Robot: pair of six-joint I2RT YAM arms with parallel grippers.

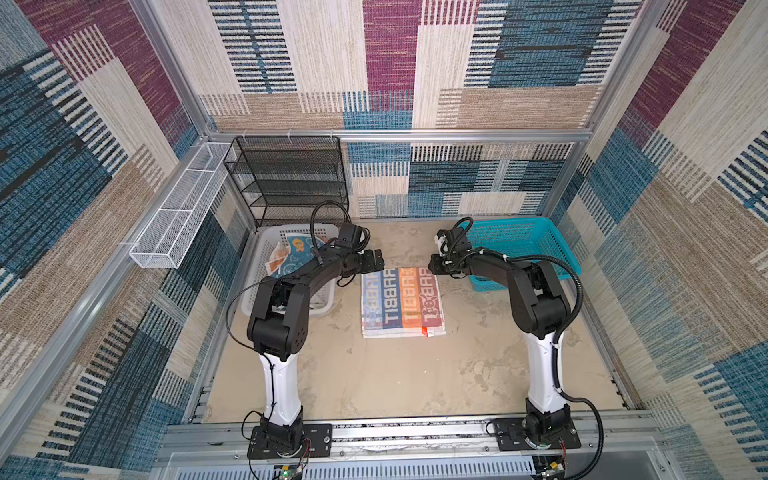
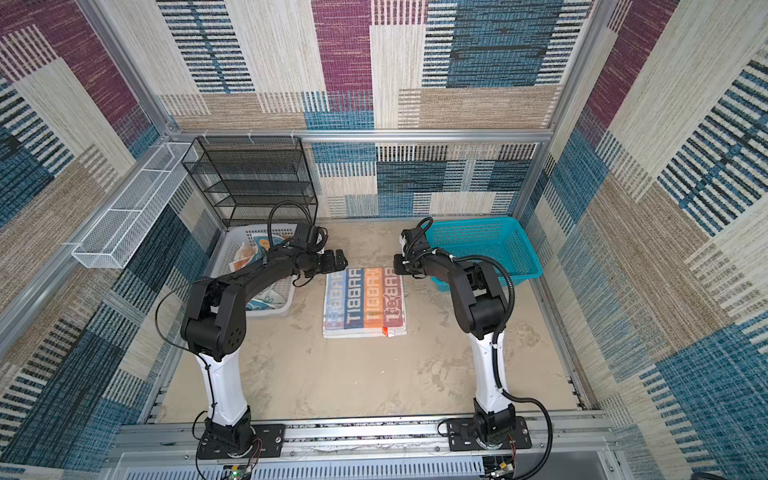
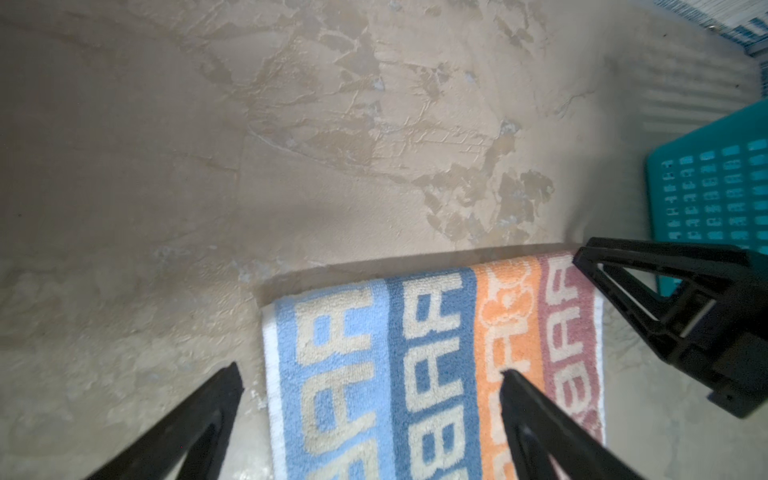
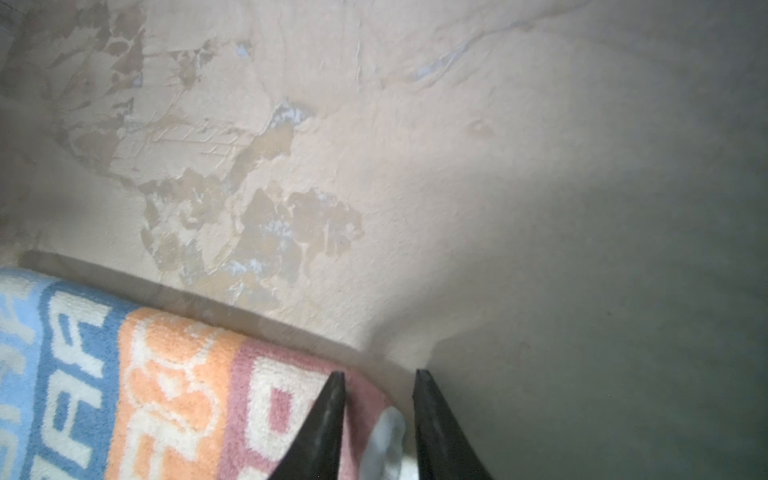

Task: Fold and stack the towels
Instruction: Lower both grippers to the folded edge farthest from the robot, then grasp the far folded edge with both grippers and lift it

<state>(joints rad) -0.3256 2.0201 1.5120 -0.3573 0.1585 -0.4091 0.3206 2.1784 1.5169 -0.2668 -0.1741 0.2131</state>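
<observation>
The lettered towel (image 1: 402,301) lies folded flat mid-surface (image 1: 374,374); other towels (image 1: 291,255) sit crumpled in the white basket (image 1: 286,228). At its far right corner the right gripper (image 4: 380,374) straddles the cloth, jaws narrow — pinching or not, I cannot tell. The left gripper (image 1: 376,259) hangs spread wide over the far left corner.

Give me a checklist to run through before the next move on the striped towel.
1. striped towel lying flat on the table: ok.
2. Left gripper open over the towel's far left corner: ok.
3. Left gripper closed on cloth: not ok, jaws wide.
4. Right gripper straddling the far right corner: ok.
5. Right grip firm: cannot tell; jaws narrow, but a gap shows.
6. Other towels out of the way in the white basket: ok.
</observation>
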